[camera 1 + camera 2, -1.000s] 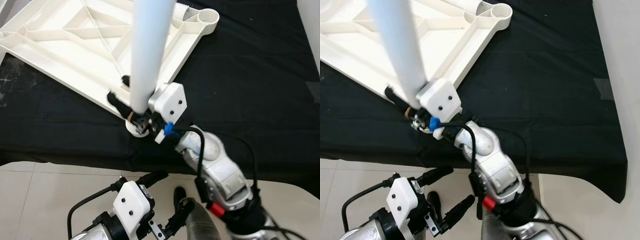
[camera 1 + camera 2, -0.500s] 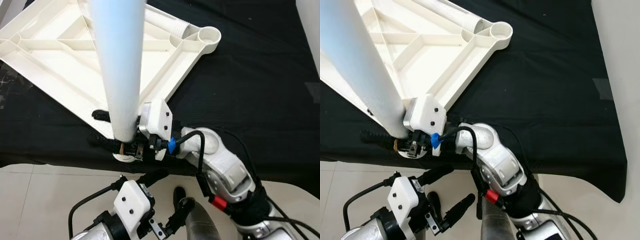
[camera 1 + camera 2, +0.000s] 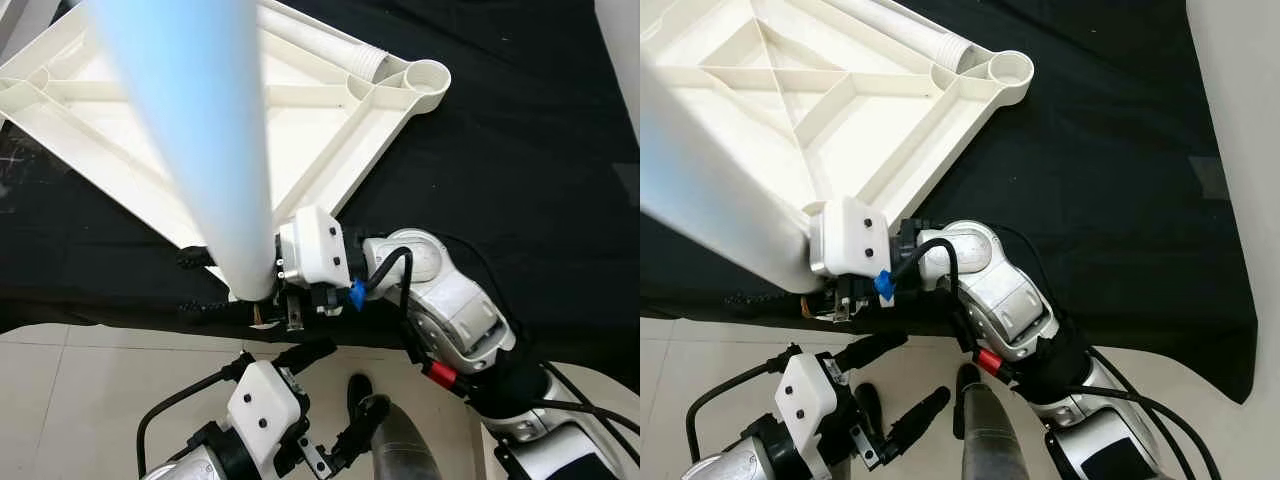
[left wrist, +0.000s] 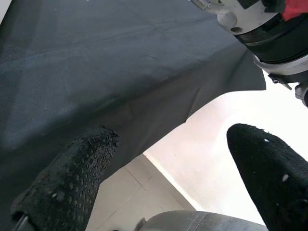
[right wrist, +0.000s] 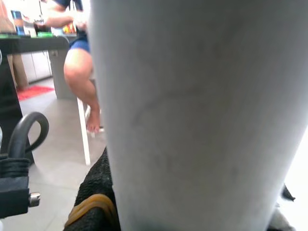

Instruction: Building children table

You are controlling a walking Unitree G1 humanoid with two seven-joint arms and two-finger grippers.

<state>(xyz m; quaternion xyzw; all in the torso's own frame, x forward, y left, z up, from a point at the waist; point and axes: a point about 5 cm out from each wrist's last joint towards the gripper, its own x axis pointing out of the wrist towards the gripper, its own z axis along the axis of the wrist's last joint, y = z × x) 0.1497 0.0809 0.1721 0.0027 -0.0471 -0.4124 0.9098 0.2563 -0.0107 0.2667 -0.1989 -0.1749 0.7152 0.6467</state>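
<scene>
1. The robot is fitting a leg to the children's table. The white tabletop (image 3: 200, 120) is lying upside down on the black-covered desk (image 3: 520, 150), ribbed underside up, one corner reaching toward the desk's near edge.
2. The right hand (image 3: 235, 290) is sitting at that near edge with its black fingers (image 3: 200, 258) closed around the lower end of the white leg tube (image 3: 200, 130), just beside the tabletop's near corner. In the right wrist view the tube (image 5: 192, 110) is pressed close against the finger pads.
3. The tube's long axis is running steeply upward from the grip toward the camera, leaning over the tabletop, its lower end pointing down at the near desk edge. I cannot tell whether that end is already seated in the corner socket, since the tube and hand are covering it.
4. A second leg tube (image 3: 910, 30) is lying flat along the tabletop's far side, its ribbed end near the round corner socket (image 3: 1010, 68).
5. The left hand (image 3: 895, 390) is held at about tabletop height just in front of the desk's near edge, fingers (image 4: 72, 178) spread wide and holding nothing.
6. Judging from this, the next move calls for bringing the tube upright, lining its end over the corner socket, and pressing straight down; a tilted entry would likely jam or push the tabletop across the cloth.
7. In the right wrist view, a seated person's legs (image 5: 79, 79) are showing in the room behind.
</scene>
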